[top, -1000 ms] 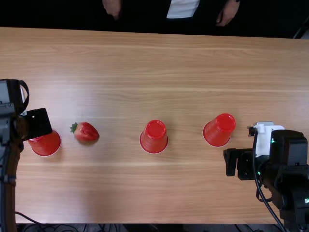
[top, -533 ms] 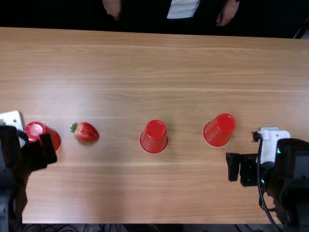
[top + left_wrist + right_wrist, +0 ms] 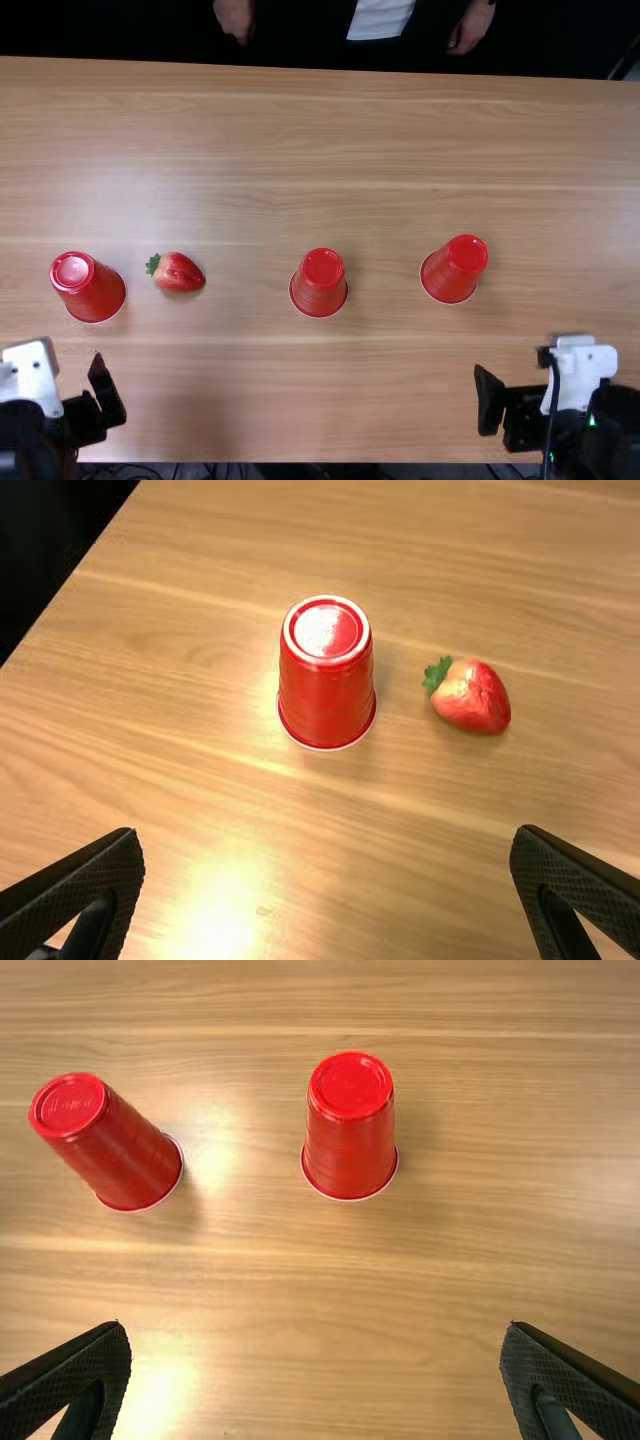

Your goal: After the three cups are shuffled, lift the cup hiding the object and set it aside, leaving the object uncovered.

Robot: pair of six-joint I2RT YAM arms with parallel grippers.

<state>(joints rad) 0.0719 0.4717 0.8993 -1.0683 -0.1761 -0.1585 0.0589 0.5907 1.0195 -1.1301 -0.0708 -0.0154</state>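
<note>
Lying uncovered on the light brown worktop (image 3: 320,150), the strawberry (image 3: 178,272) rests on its side between the left cup (image 3: 88,287) and the middle cup (image 3: 319,283). It is just beside the left cup but not touching it, with its green leaves turned toward that cup. All three red cups stand upside down, base up and rim on the wood, in a rough row across the worktop. The right cup (image 3: 453,269) sits well apart from the middle cup, at the right end of the row. The left end effector (image 3: 322,845) is open and holds nothing: in the left wrist view its two black fingers (image 3: 80,895) sit wide apart, with the left cup and the strawberry on the wood ahead between them. From above, this end effector sits at the worktop's near edge, on the near side of the left cup and well clear of it. The right end effector (image 3: 312,1330) is likewise open and empty, its fingers (image 3: 570,1380) spread wide in the right wrist view, with the right cup straight ahead and the middle cup off to one side. From above, it also sits at the near edge, nearer than the right cup and slightly to its right, touching nothing.
</note>
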